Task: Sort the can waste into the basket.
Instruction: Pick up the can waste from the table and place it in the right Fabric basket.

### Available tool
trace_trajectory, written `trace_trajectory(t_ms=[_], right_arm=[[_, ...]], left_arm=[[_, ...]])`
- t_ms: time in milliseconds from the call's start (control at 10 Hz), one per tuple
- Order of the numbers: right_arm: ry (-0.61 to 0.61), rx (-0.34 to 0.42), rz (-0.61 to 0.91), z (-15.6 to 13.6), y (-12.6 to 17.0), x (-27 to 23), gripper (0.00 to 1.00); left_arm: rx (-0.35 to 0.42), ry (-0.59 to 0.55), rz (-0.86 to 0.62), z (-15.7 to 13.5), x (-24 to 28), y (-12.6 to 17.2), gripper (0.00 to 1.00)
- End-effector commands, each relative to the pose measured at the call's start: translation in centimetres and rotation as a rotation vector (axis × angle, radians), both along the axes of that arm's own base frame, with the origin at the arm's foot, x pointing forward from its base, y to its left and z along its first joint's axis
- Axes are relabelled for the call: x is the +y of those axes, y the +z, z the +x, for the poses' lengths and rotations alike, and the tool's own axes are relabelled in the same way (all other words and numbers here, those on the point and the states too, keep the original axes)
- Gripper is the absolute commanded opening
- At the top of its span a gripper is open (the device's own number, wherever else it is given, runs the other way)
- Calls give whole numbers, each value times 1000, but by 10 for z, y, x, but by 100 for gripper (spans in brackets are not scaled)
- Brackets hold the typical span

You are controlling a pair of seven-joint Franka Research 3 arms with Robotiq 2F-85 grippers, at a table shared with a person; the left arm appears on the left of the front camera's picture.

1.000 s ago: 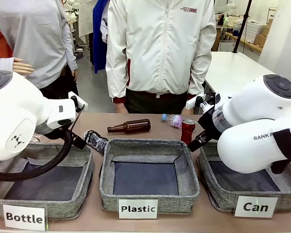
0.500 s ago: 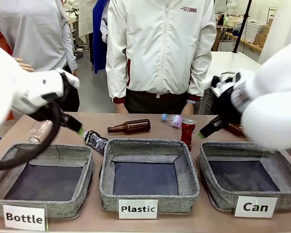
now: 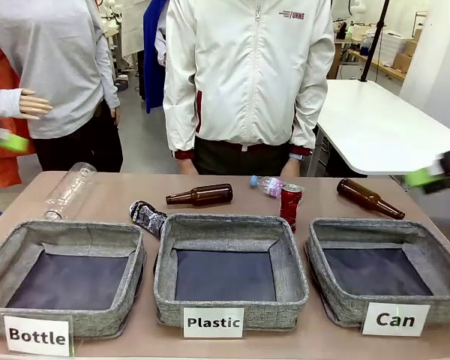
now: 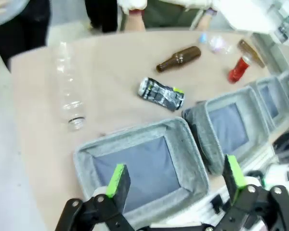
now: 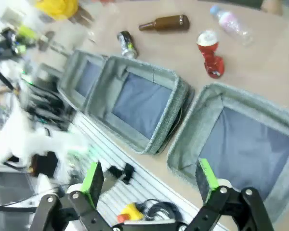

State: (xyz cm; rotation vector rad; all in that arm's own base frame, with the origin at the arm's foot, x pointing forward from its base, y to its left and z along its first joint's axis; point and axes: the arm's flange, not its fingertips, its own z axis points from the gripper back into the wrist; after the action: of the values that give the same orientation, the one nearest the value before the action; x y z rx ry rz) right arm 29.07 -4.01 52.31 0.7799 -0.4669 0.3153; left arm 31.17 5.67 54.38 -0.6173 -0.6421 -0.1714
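The red can (image 3: 290,202) is standing crumpled on the surface (image 3: 112,196) just behind the gap between the "Plastic" basket (image 3: 167,281) and the "Can" basket (image 3: 337,300). The dark can (image 3: 147,217) is lying on its side just behind the gap between the "Plastic" basket and the "Bottle" basket (image 3: 127,300). The left gripper (image 4: 176,175) is hanging high above the "Bottle" basket with its jaws spread wide apart and clasping nothing, and the right gripper (image 5: 149,175) is hanging high above the near side of the basket row, its jaws likewise wide apart and bare.
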Motion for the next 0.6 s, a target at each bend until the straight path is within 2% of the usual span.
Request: trace_trajectory(t_ms=[0, 100, 300, 500], right_arm=[[-139, 51, 274, -4, -44, -80, 100], [-192, 61, 368, -6, -62, -112, 100], [-319, 113, 496, -9, -93, -156, 100], [-424, 150, 590, -6, -120, -185, 100]], left_arm=[[6, 106, -250, -14, 77, -50, 100], [29, 237, -280, -26, 111, -73, 100], [74, 259, -454, -34, 143, -126, 100], [115, 256, -579, -15, 157, -165, 100]])
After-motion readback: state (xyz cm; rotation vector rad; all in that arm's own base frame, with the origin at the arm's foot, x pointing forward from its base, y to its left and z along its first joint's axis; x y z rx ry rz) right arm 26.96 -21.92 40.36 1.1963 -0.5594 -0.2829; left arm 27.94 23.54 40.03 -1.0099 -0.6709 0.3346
